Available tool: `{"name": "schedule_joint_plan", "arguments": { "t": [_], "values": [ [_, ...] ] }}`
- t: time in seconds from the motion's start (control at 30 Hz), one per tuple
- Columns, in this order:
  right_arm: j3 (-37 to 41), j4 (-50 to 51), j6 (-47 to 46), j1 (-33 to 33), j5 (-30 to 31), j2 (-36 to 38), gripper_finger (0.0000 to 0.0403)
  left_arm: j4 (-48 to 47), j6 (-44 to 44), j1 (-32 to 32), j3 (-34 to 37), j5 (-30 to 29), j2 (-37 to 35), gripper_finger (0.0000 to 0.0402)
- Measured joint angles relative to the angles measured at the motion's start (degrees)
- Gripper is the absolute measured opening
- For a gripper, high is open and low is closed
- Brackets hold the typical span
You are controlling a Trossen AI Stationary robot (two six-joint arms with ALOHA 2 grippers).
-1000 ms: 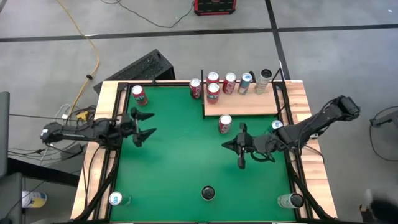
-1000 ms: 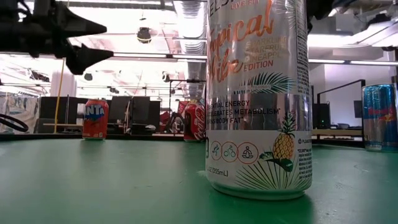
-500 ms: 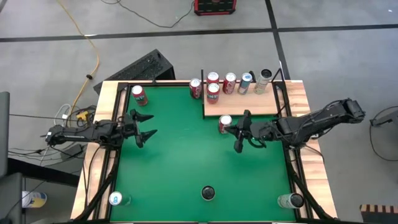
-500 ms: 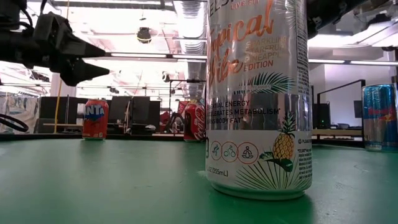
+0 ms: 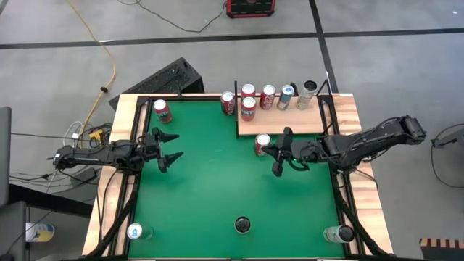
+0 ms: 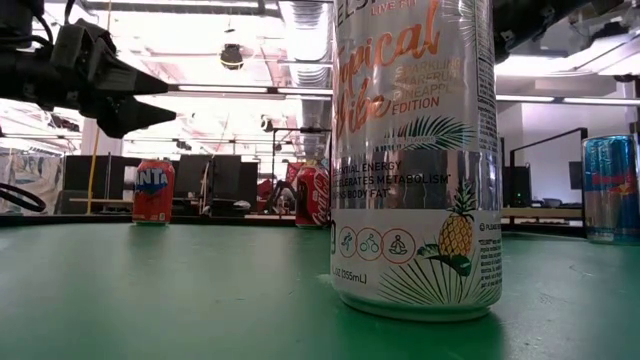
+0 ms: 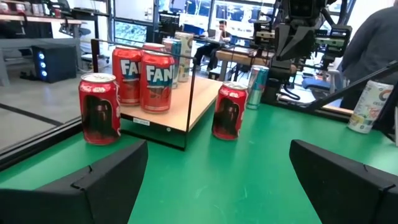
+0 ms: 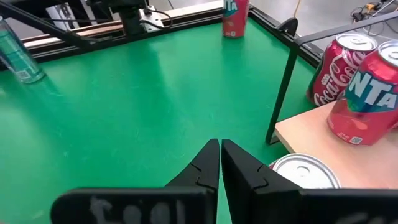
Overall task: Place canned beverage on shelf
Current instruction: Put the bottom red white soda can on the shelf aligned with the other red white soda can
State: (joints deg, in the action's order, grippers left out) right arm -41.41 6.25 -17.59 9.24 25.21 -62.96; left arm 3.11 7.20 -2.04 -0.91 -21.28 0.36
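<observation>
High view: the right gripper (image 5: 276,158) hangs just beside a red soda can with a silver top (image 5: 262,144), which stands on the green table (image 5: 210,196) touching or nearly touching the front edge of the shelf.
Target can: that red can looks like the one in hand, since it is the nearest can not yet on the board and the right arm reaches straight to it. It is still off the shelf, upright, gripped by nothing.
Shelf: the flat pale wood-grain shelf with thin black posts (image 5: 290,123) sits at the table's far right corner and already carries a row of cans along its back, leaving the front strip bare for more.
Right gripper state: in the right wrist view its dark fingers (image 8: 205,163) sit nearly together with only a slit between them, empty, the can's silver lid (image 8: 305,172) just to one side; they would have to spread before taking it.
Left gripper: the left gripper (image 5: 165,146) waits over the table's left side, fingers wide apart and empty.
Writing: the shelf's orange-red cans read "FAN"; one red can (image 8: 333,68) reads "Coca-Cola".
Low view label: a tall silver can with pineapple art (image 6: 415,160) reads "Tropical Vibe", "Edition", "Essential Energy", "Accelerates Metabolism".
</observation>
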Motion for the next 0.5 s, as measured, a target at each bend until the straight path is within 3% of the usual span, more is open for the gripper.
{"name": "schedule_joint_plan", "arguments": {
  "t": [0.5],
  "values": [
    [-5.0, 5.2, 3.1, -2.5, 0.0, 0.0, 0.0053, -0.1, 0.1, 0.0, 0.0, -0.1, 0.0, 0.0377]
  ]
}}
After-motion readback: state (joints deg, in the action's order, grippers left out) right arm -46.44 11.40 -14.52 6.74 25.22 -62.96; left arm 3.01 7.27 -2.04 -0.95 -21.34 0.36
